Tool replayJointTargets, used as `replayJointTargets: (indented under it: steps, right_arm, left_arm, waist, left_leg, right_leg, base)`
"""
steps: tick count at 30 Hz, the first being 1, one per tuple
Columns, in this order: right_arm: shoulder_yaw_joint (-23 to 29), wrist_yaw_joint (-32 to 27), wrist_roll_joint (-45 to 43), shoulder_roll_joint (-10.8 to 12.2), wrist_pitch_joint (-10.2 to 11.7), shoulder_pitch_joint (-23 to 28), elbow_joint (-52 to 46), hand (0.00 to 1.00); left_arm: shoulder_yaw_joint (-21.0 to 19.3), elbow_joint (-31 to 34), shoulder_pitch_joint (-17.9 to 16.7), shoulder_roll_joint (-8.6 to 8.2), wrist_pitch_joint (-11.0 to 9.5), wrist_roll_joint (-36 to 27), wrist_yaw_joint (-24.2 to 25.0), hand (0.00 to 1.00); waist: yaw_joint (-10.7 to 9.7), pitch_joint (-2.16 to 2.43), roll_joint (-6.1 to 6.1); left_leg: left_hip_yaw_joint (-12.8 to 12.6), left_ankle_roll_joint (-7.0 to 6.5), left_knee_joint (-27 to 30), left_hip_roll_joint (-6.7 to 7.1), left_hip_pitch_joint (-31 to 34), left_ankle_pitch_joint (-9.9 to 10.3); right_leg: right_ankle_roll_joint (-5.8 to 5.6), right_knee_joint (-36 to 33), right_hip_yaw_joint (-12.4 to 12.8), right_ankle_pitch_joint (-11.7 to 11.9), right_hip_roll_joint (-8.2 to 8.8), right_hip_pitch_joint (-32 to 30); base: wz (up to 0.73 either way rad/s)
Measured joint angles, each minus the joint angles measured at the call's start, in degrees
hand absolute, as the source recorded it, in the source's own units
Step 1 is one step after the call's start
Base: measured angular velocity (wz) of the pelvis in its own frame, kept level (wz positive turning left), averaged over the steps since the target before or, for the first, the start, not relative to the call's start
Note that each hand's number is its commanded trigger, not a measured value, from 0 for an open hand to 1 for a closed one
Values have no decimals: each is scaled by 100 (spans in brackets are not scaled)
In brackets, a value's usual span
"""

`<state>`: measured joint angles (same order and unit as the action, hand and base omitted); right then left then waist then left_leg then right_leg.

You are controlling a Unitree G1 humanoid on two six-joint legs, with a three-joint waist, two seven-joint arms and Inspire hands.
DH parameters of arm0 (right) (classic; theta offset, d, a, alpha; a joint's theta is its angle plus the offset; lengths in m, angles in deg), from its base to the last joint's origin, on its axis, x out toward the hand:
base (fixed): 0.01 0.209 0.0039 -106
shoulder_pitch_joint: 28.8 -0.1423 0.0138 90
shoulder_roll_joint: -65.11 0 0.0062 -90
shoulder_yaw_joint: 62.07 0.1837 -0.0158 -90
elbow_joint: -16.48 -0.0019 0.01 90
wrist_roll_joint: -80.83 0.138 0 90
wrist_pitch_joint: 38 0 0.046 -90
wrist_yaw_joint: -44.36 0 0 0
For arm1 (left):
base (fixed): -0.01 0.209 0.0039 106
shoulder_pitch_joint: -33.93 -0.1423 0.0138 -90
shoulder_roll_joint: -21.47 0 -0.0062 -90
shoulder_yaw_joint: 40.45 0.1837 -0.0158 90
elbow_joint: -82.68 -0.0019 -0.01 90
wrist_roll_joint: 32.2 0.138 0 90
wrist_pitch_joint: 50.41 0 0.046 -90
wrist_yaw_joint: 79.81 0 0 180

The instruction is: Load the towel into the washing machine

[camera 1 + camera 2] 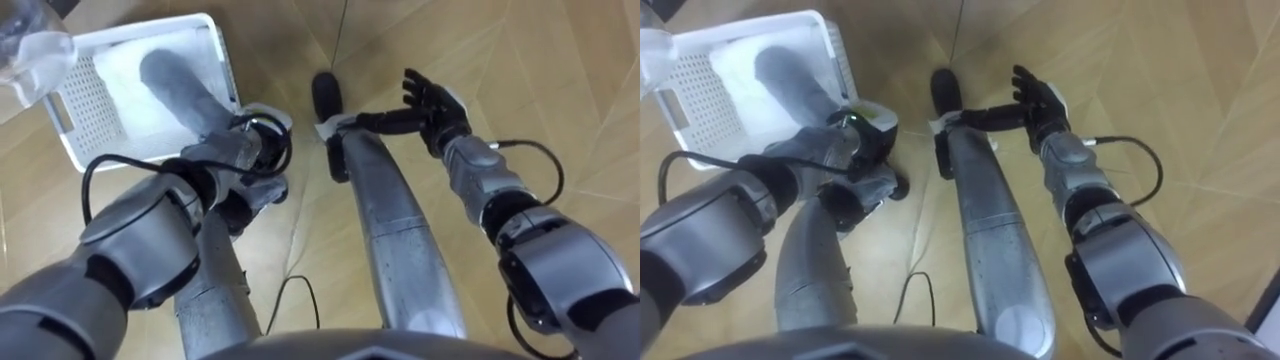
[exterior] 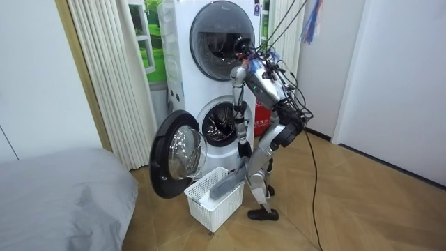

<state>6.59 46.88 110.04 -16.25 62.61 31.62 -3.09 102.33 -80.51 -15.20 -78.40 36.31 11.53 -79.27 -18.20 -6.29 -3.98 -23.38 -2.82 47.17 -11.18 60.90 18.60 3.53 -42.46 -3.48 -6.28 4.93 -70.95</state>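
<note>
My left hand (image 1: 240, 140) is curled round one end of the grey towel (image 1: 175, 85), the rest lying in the basket (image 1: 228, 62). My right hand (image 1: 430, 100) is spread and empty. The washing machine (image 2: 221, 124) stands open: lifting and loading are still to do.

**Floor layout: stacked machines, basket, robot**

The washing machine (image 2: 219, 125) stands at the back with a second machine (image 2: 221, 31) on top of it. Its door (image 2: 178, 157) is swung out toward the room view's left. A basket (image 2: 209, 209) sits on the floor (image 2: 348, 195) before the drum, just beside the door. The towel (image 2: 226, 185) lies in the basket, one end over the rim on the robot's side. The robot stands bent forward at the basket's right in the room view. Its left hand (image 2: 244, 148) hangs above that towel end. Its right hand (image 1: 432, 100) is well apart, over the floor. A curtain (image 2: 104, 70) hangs left of the machines, with a bed (image 2: 63, 195) before it.
</note>
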Motion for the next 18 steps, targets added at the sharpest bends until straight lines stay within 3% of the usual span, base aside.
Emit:
replayJointTargets:
  steps: [3, 8, 14, 18]
  right_arm:
    - [-8, -111, 7, 1, 8, 382, -166, 0]
    - [6, -331, -68, -9, 60, 925, -204, 0]
    - [34, -491, -381, -215, 156, 1180, -162, 0]
    - [37, -517, -506, -199, 260, 1136, -194, 0]
  left_arm:
    - [-428, -42, -145, 10, -185, -23, -393, 100]
    - [-1251, 10, -742, 212, -586, -138, -1415, 100]
    - [-2262, 544, -1211, 308, -1197, -681, -2426, 100]
    - [-2531, 940, -1292, 364, -1343, -1168, -2917, 100]
  waist:
    - [-5, -4, 27]
    - [30, 10, 55]
    - [483, 31, 77]
    - [653, 78, 108]
  left_leg:
    - [-1, 4, -150, 7, -404, 15]
    - [18, 91, -474, 27, -1325, 49]
    - [44, 158, -871, 107, -2147, -36]
    - [126, 153, -1060, 209, -2371, -127]
  right_leg:
    - [-20, 97, -3, -5, -21, 424]
    - [-29, 430, -62, 28, -77, 1360]
    - [-45, 706, -149, 42, -73, 2195]
    - [-64, 826, -264, 33, 5, 2471]
  base:
    - [-3]
    - [-13]
    - [1]
    - [18]
